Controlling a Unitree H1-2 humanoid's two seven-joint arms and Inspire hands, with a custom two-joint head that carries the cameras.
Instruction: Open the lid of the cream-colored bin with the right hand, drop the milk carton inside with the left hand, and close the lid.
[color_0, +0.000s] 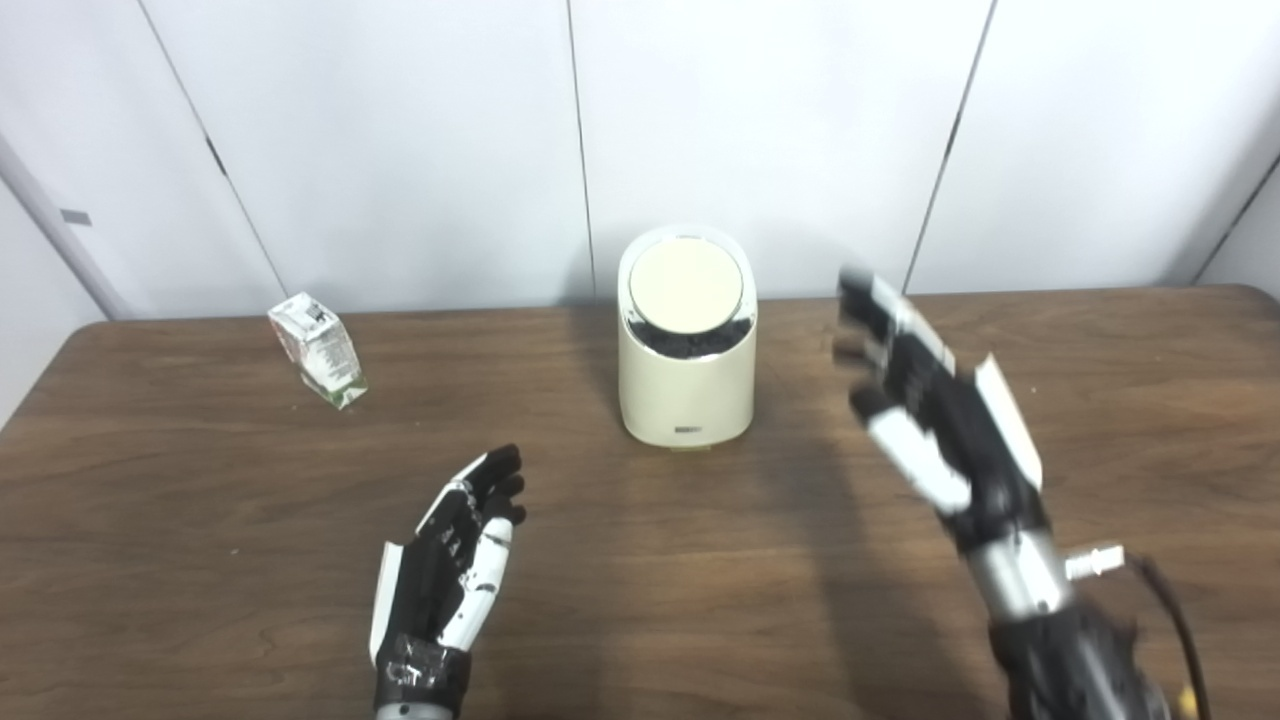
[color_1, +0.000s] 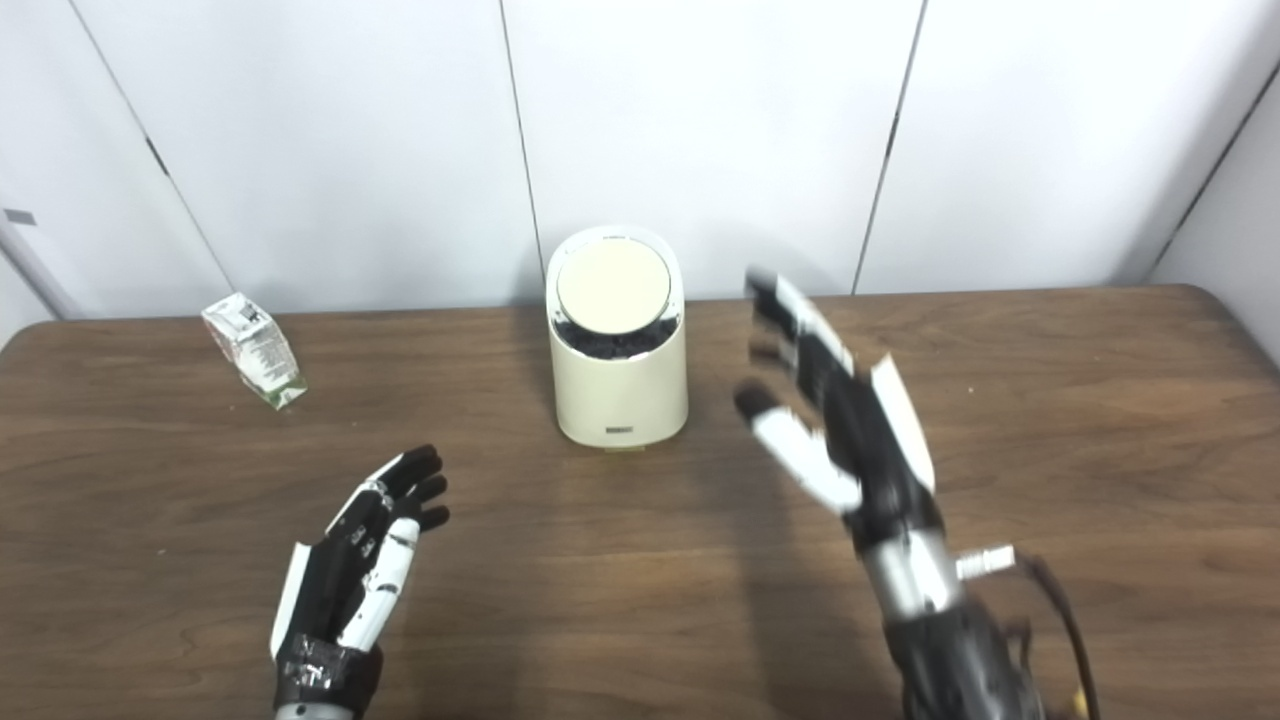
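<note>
Your dark wood table (color_0: 200, 520) fills the lower part of the view, backed by white wall panels (color_0: 400, 140). Toward the far edge, near the middle, stands the cream-colored bin (color_0: 685, 385), upright, with its round lid (color_0: 686, 285) sitting tilted toward you and a dark gap showing below the lid's near edge. Your right hand (color_0: 925, 395) is raised to the right of the bin, apart from it, fingers spread wide and holding nothing; it looks slightly blurred. Your left hand (color_1: 365, 550) sits low over the near left of the table, fingers extended and loosely together, also empty. The milk carton (color_0: 318, 350) stands upright at the far left of the table, well apart from both hands and from the bin.
</note>
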